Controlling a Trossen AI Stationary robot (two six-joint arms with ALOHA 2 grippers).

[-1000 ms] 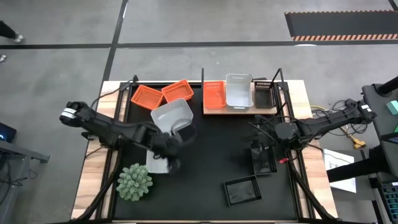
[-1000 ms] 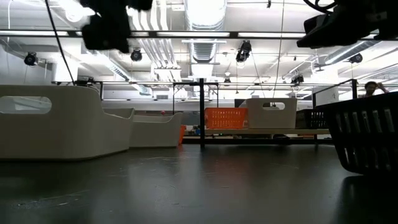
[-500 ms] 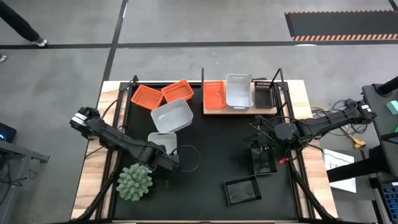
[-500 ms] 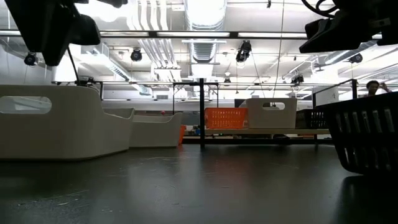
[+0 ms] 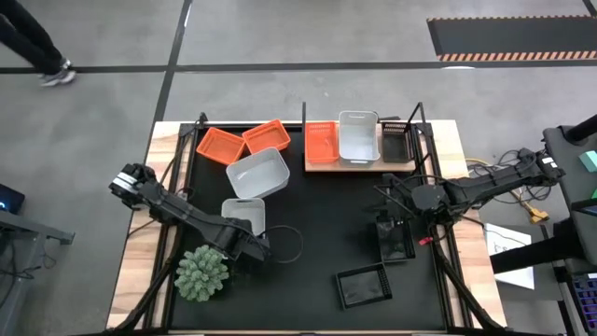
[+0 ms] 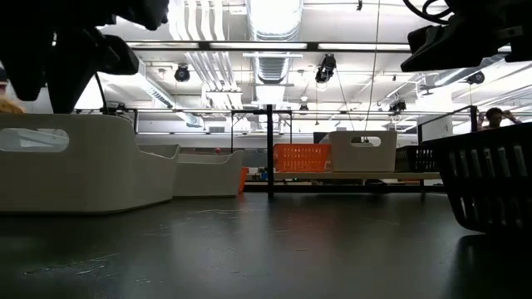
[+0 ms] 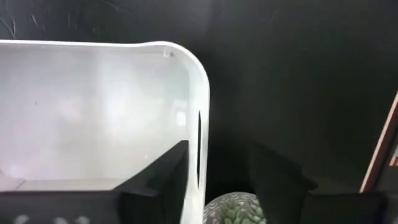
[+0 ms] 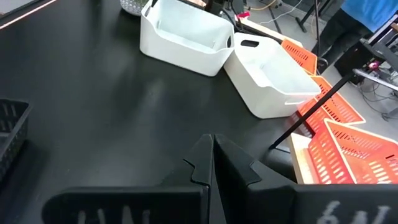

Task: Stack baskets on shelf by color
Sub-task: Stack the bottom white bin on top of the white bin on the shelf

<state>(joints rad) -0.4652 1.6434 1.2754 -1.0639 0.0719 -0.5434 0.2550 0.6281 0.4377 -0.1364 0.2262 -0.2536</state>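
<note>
Fingers spread, my left gripper (image 5: 264, 245) hangs over the near white basket (image 5: 244, 216) — its near wall sits just between them.

Left arm comes in from the left edge and stretches diagonally toward the middle, ending at the left hand (image 5: 254, 245). In its wrist view the two fingers (image 7: 163, 180) stand spread with a clear gap between them and a white basket's wall in there. Right arm reaches in from the right edge, bent at the elbow, wrist tipped down. Right hand (image 8: 212, 163) has its fingers pressed together, holding nothing.
</note>
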